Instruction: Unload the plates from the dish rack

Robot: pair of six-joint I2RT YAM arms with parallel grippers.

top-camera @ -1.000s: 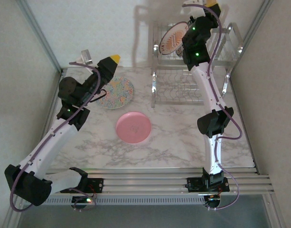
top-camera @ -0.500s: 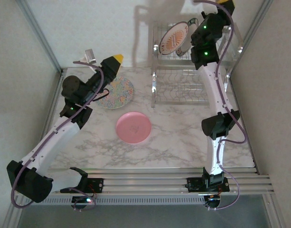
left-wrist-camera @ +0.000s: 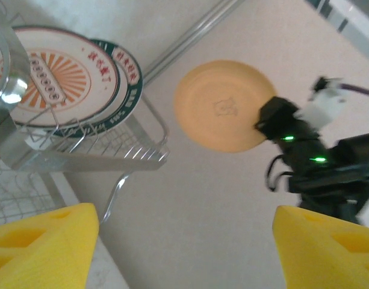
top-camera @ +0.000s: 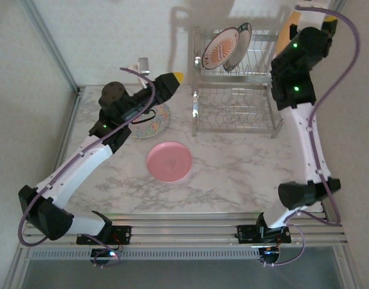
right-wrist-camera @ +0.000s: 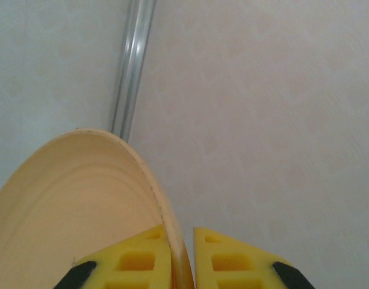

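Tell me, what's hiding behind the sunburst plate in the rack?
A second plate with a dark green rim stands right behind the sunburst plate in the dish rack. Only its edge shows. Its middle is covered.

Marble table (top-camera: pixel 232 174) bears pink plate (top-camera: pixel 168 161), floral plate (top-camera: pixel 151 125), dish rack (top-camera: pixel 235 111).
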